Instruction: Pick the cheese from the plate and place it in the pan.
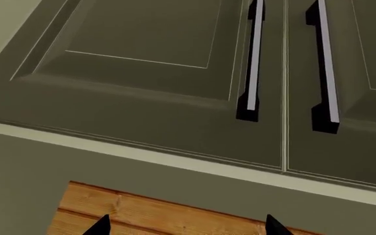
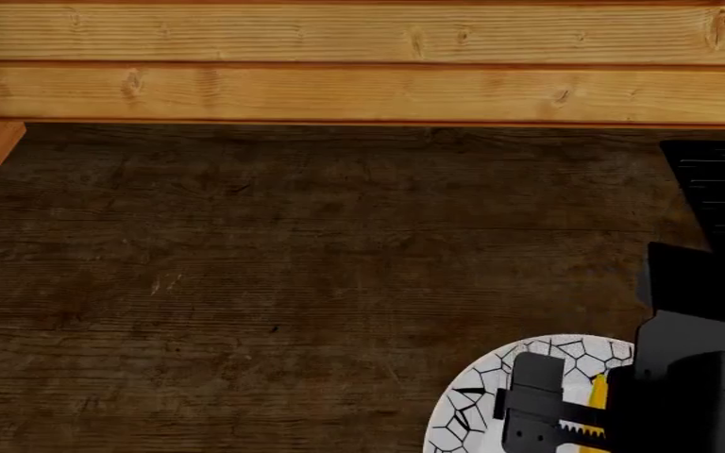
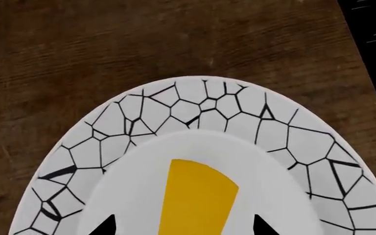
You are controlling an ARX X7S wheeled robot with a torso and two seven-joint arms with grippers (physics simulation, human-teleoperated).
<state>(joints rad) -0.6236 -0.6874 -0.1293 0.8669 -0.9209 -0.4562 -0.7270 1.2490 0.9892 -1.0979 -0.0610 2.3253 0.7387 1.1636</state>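
step: reach-in for the grab | right pincer (image 3: 182,226) hung spread open over the cheese (image 3: 198,198), which sat mid-plate (image 3: 175,105) on the tabletop (image 2: 275,283) | left pincer (image 1: 184,226) open too, parked by cabinet doors (image 1: 142,63) | next: prob drop and pinch | pan not visible

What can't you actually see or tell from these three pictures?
- The pan: in no view, so where the cheese must go is unknown.
- Cheese's near end: cut off by the right wrist view's edge; in the head view the right gripper covers most of it.
- The plate: its near part runs off both views.
- The left gripper: only two fingertips show in the left wrist view; absent from the head view.
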